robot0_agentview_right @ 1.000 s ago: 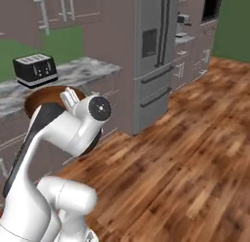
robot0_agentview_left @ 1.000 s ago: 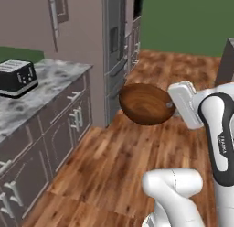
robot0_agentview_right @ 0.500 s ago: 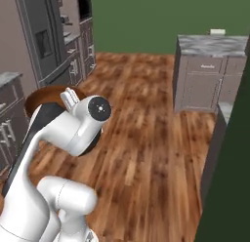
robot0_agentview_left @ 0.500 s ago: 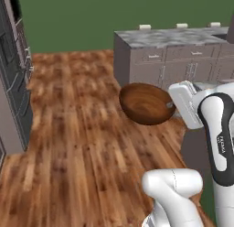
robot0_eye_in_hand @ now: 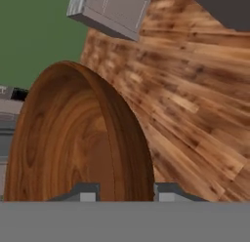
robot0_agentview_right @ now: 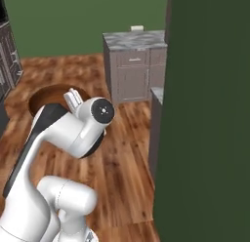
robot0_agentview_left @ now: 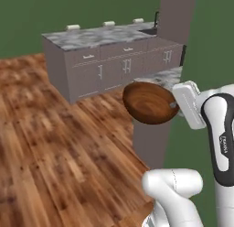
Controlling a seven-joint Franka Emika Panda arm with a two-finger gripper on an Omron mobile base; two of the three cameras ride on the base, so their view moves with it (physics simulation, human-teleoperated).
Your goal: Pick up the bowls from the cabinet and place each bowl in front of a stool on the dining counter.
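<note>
While the base turned away from the toaster worktop and fridge, the dining counter (robot0_agentview_left: 98, 38) came into view, and the gripper (robot0_eye_in_hand: 123, 192) stayed clenched on the wooden bowl's (robot0_agentview_left: 150, 103) rim, carried above the floor (robot0_agentview_left: 50, 143), so delivery was underway.

Gripper (robot0_eye_in_hand: 122, 191) clamps wooden bowl (robot0_eye_in_hand: 73, 138) rim above plank floor (robot0_eye_in_hand: 195, 99).

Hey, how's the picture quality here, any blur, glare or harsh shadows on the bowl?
Left base view: the bowl is sharp, evenly lit, no glare, its inside softly shaded. Hand view: the bowl is very close and looks soft, the gripper gripping its rim. Right base view: a dark green wall is flat and featureless.
</note>
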